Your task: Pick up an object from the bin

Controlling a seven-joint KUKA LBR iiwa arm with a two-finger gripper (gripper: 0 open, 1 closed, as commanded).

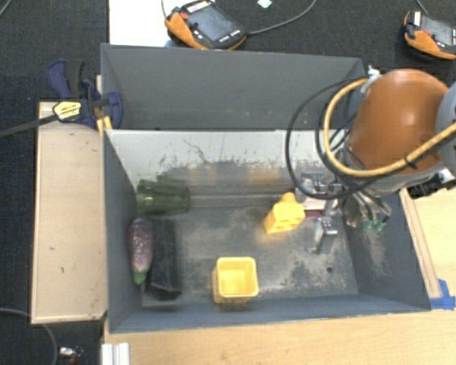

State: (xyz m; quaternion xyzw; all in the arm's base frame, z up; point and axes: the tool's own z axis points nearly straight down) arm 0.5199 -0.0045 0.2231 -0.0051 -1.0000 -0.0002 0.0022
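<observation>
My gripper hangs low in the right half of the bin, just above the floor. A yellow block with a stepped top lies right beside it on its left, close to the gripper or touching it. Nothing shows held in the gripper. A square yellow cup sits open side up near the front wall, left of and in front of the gripper.
Along the left wall lie a dark green cup on its side, a purple eggplant-shaped toy and a black oblong thing. The arm with its orange dome and cables covers the bin's right rear corner.
</observation>
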